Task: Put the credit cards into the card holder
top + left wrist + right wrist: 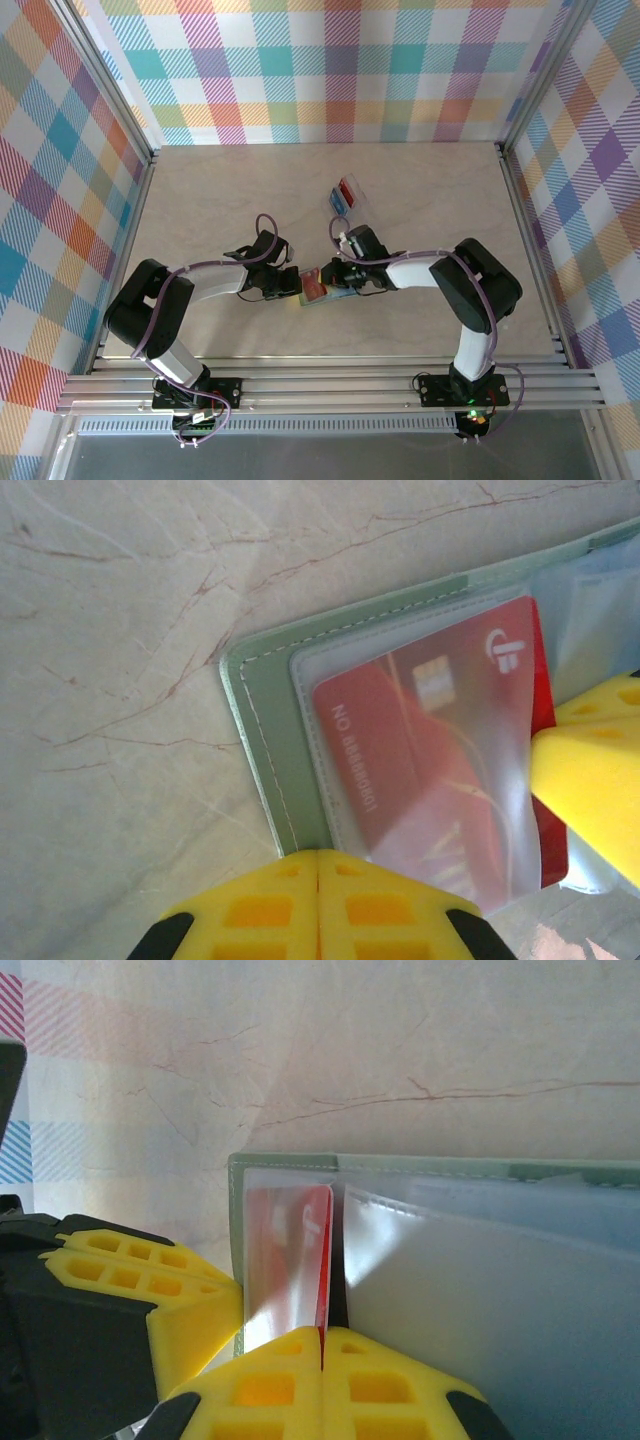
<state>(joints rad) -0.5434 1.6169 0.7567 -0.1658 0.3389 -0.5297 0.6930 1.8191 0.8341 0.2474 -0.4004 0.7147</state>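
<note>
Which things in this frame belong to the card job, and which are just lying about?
Belongs to the job:
- card holder
- red card, partly inside its clear pocket
- red and blue cards waiting in the tray
- left fingers, right fingers

Just lying about:
- clear tray, merely carrying the waiting cards
- marbled table

My top camera looked down on the whole tabletop (250, 190); both wrist cameras faced the card holder (265, 730) close-up.

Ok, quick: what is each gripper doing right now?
Left gripper: fingers closed at the card holder edge; grip unclear.
Right gripper: closed on the red credit card.
</note>
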